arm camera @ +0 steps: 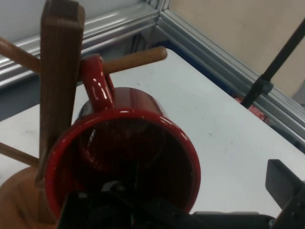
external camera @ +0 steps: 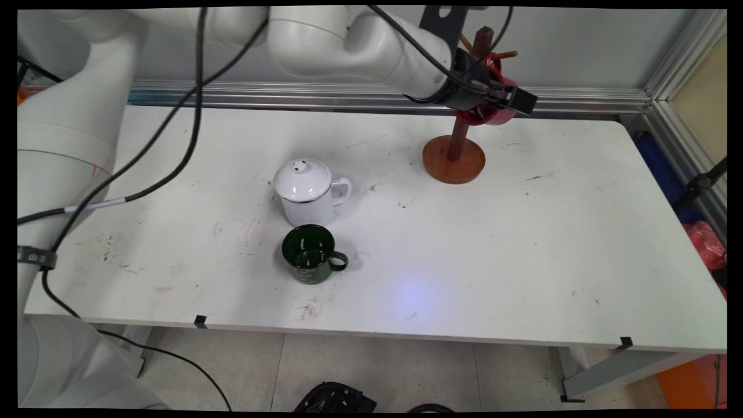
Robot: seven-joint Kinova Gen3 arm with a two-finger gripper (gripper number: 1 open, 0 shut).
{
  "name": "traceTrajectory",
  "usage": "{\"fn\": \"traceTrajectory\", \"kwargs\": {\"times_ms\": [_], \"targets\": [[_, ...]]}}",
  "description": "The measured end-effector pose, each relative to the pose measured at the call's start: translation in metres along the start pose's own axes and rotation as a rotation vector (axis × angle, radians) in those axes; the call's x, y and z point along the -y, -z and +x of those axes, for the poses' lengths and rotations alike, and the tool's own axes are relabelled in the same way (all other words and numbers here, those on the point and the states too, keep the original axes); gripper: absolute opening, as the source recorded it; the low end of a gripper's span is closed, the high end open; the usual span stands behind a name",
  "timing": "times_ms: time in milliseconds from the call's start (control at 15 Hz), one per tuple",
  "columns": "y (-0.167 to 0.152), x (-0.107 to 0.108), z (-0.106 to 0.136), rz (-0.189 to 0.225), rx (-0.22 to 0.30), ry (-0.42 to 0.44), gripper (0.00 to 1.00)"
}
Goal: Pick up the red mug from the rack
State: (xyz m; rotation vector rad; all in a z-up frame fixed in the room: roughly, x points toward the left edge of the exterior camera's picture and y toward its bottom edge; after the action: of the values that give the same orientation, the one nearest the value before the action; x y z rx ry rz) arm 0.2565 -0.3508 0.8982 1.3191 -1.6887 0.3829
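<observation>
Red mug (arm camera: 128,157) hangs by its handle on a peg (arm camera: 136,59) of the wooden mug tree (external camera: 454,152), which stands on the white table (external camera: 522,244) near the far edge, toward the right. In the hand view the handle loops over the peg close to the tree's upright post, and the mug's open mouth faces the camera. The gripper (external camera: 493,98) is right at the mug: one finger (arm camera: 281,183) shows outside the rim on the right, while the other seems to reach into the mouth, though dark linkage hides it. The fingers stand open, loose about the mug's wall.

Well apart from the tree, near the table's middle, a white lidded mug (external camera: 307,193) stands upright with its handle to the right. Just in front of it sits a dark green mug (external camera: 310,253), open and upright, its handle also to the right.
</observation>
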Motion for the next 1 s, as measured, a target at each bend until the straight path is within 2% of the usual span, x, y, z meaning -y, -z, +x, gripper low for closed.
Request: {"fn": "traceTrajectory", "kwargs": {"times_ms": [600,667,1000], "targets": [[-0.026,-0.009,-0.002,0.040,-0.010,0.109,1.00],[-0.027,-0.009,-0.002,0.045,-0.012,0.114,0.00],[-0.030,-0.009,-0.003,0.068,-0.018,0.133,0.00]]}}
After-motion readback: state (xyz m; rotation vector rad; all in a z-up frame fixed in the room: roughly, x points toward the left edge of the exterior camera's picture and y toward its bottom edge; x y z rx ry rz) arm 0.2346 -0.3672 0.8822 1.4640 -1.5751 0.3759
